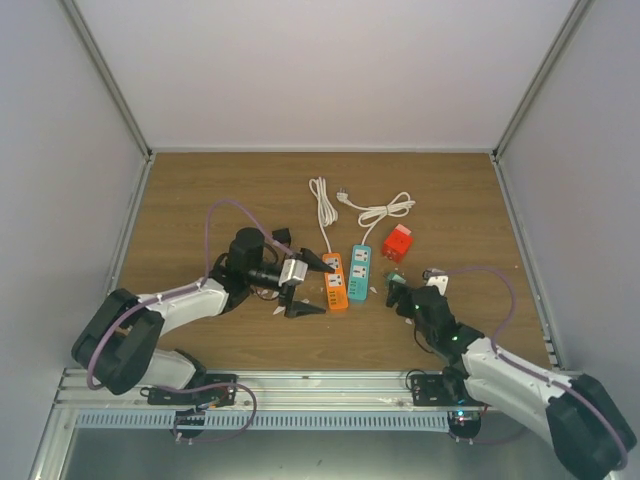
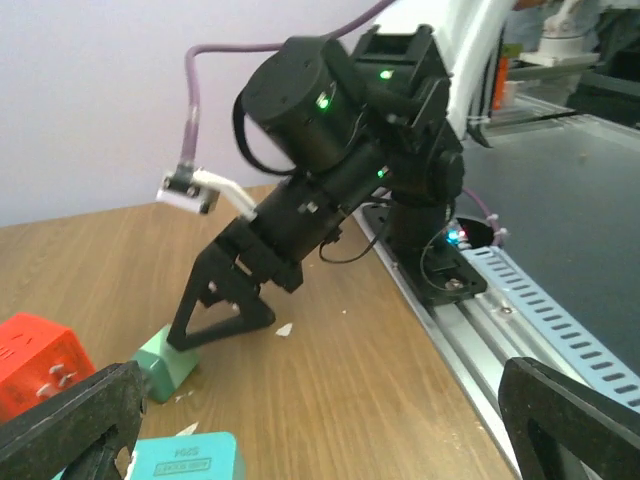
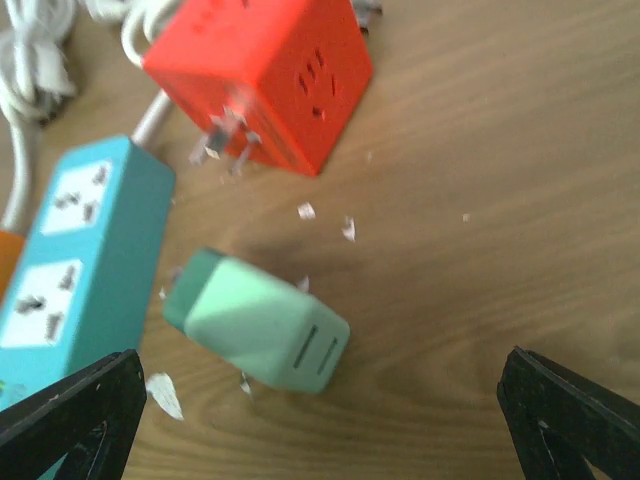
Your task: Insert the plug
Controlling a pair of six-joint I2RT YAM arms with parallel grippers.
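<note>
- A pale green, rounded plastic plug block (image 3: 258, 333) lies on its side on the brown wooden table (image 1: 190, 190). It is just beside a teal power strip (image 3: 80, 255) and near a red cube-shaped socket block (image 3: 265, 70).
- The right gripper (image 3: 320, 435) hangs low over the plug block, jaws spread wide, holding nothing.
- The left gripper (image 1: 318, 286) also stands wide apart and empty, just beside an orange power strip (image 1: 335, 282).

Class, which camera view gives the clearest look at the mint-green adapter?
Right wrist: the mint-green adapter lies whole and close, slots visible. Top external shows it tiny; left wrist shows part of it by the right arm's fingers.
</note>
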